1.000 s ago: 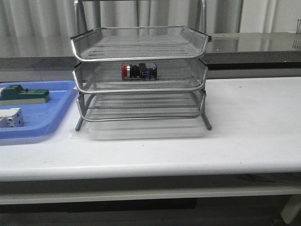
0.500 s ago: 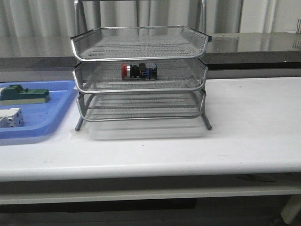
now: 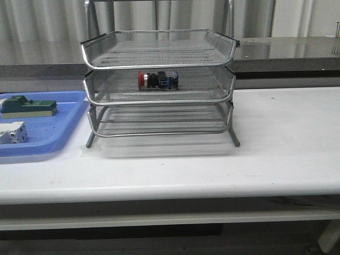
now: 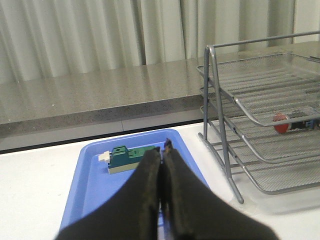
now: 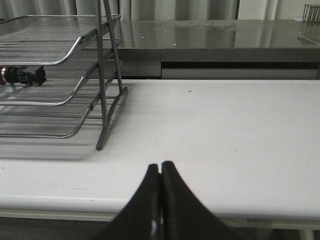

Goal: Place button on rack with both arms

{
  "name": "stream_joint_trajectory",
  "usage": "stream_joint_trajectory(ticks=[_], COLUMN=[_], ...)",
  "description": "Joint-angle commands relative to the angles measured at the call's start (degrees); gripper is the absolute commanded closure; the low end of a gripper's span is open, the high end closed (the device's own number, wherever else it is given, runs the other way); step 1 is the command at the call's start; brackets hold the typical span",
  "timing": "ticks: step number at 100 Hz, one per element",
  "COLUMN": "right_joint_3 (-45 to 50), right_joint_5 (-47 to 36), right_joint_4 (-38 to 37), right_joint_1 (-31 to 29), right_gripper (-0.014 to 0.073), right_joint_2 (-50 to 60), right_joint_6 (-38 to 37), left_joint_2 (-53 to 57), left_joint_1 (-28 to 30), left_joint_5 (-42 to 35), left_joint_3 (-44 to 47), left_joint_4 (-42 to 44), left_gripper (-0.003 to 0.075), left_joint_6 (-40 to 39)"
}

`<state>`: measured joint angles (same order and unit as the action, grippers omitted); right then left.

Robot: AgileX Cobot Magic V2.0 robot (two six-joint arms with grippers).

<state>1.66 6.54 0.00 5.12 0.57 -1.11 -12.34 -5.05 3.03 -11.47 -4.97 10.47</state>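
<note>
Both tools sit pressed together and carry nothing: the left tool (image 4: 161, 155) is held back in front of the table, facing the blue tray (image 4: 95, 185) near the table's left edge, the right tool (image 5: 160, 170) likewise, facing bare table (image 3: 276, 138) beside the rack (image 3: 159, 85). The button (image 3: 157, 80) lies on its side in the rack's middle tier, red head pointing left. Placement looks complete; judging from this, the next move calls only for keeping the arms clear.
</note>
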Motion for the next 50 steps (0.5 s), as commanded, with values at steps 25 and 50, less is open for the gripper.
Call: stream_joint_trajectory(ticks=[25, 50], right_joint_3=[-1.2, -1.2], right_joint_5=[-4.5, -4.5], right_joint_4=[-0.5, -0.5], right_joint_1=[-0.4, -0.4], right_gripper=[0.0660, 0.0660], right_joint_2=[1.2, 1.2], right_joint_6=[0.0, 0.0], left_joint_2=[4.0, 7.2], left_joint_1=[0.1, 0.1], left_joint_5=[-9.0, -9.8], left_joint_3=[7.5, 13.1], left_joint_4=[5.4, 5.4], left_gripper=[0.0741, 0.0741], left_joint_6=[-8.1, -8.2])
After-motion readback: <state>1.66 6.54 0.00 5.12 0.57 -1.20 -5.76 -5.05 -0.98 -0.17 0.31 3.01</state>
